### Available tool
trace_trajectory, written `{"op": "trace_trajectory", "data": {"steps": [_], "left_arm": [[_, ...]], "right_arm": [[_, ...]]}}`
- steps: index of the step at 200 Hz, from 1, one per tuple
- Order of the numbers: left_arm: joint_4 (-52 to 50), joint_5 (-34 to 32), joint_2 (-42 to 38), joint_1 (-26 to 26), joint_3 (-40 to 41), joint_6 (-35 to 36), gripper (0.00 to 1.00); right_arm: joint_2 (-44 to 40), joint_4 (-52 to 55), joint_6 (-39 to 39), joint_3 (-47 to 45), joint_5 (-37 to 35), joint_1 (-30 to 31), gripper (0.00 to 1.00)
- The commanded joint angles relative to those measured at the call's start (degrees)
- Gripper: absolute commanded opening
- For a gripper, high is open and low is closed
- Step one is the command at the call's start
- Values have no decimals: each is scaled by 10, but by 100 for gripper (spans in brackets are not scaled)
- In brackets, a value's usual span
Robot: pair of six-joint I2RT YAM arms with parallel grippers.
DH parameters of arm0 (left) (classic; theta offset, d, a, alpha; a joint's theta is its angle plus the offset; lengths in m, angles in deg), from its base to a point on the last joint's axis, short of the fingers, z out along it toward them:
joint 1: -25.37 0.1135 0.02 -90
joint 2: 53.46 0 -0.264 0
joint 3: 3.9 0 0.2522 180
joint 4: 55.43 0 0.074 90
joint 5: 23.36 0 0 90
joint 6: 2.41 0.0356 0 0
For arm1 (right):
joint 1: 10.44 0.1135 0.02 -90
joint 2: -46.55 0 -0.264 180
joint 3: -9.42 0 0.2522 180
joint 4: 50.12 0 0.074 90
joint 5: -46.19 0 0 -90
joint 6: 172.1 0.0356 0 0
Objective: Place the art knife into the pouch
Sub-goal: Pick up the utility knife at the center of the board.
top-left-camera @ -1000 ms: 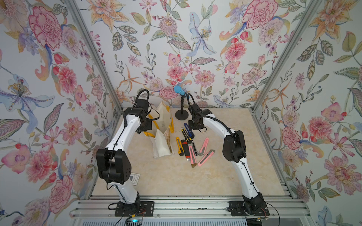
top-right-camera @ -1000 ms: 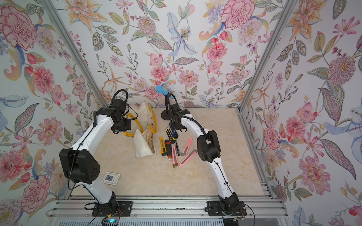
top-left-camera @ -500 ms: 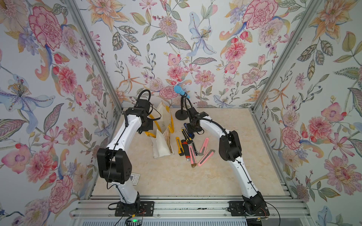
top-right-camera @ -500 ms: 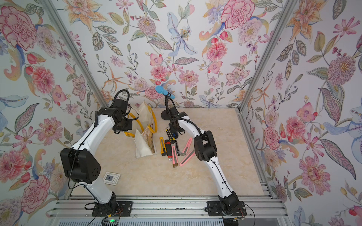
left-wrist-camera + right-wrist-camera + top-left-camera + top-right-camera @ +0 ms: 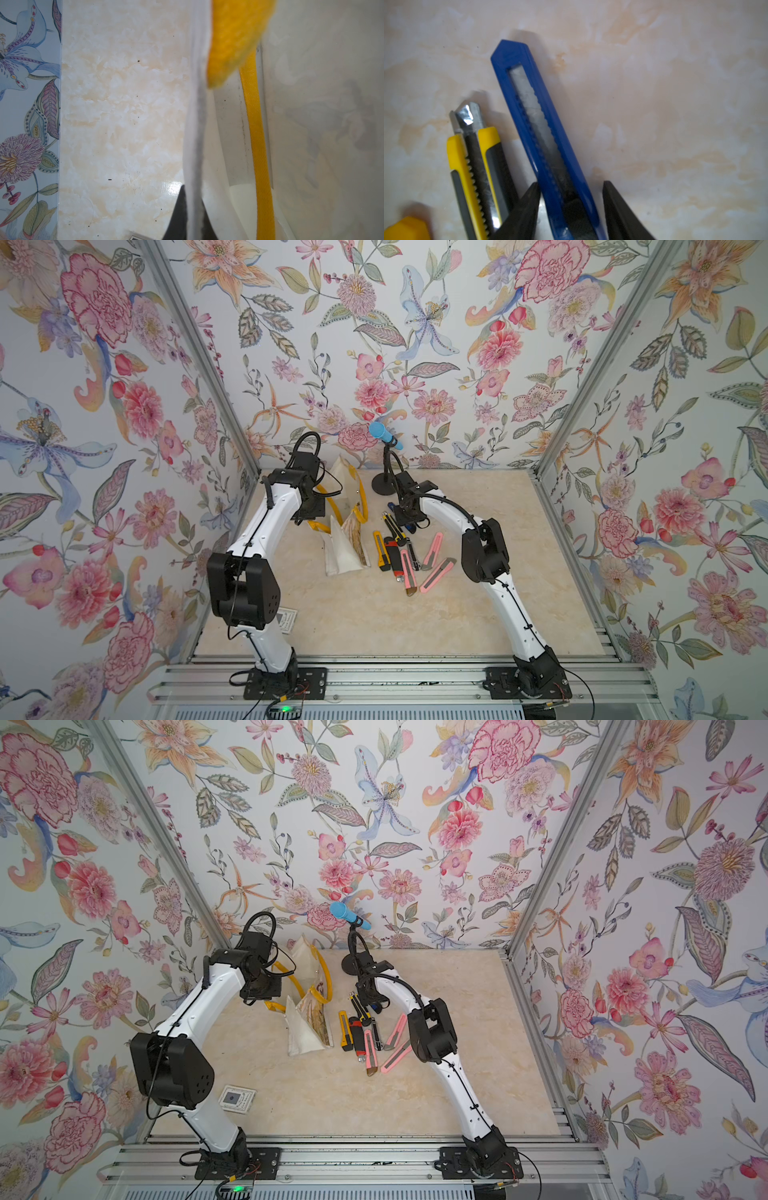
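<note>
Marbled counter (image 5: 478,614), floral walls (image 5: 415,344). Left gripper (image 5: 192,207) clamped on the pouch (image 5: 195,124) rim. Right gripper (image 5: 571,184) open, jaws either side of the blue knife (image 5: 537,116), beside a yellow knife (image 5: 475,166).

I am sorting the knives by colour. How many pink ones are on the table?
3, all right of the pouch: first pink knife in the pile's middle, second pink knife farther right, third pink knife just in front of it. The right arm may hide more.

Floral wallpaper walls (image 5: 374,323) on 3 sides w/ alu corner posts (image 5: 204,364); beige marble-look tabletop (image 5: 415,626), evenly lit.
</note>
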Motion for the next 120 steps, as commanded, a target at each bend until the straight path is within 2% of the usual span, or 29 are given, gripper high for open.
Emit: {"op": "trace_trajectory", "data": {"steps": [1, 22, 38, 71, 120], "left_arm": [[0, 4, 7, -4, 11, 3, 0], [1, 8, 5, -6, 13, 5, 0], [2, 8, 4, -8, 13, 9, 0], [4, 12, 5, -12, 13, 15, 0], [12, 19, 5, -21, 16, 20, 0]], "right_arm": [[15, 14, -3, -17, -8, 2, 44], [12, 14, -2, -28, -8, 5, 30], [7, 14, -1, -37, -13, 7, 24], [-15, 14, 6, -46, -34, 10, 18], [-79, 14, 15, -27, -51, 8, 18]]}}
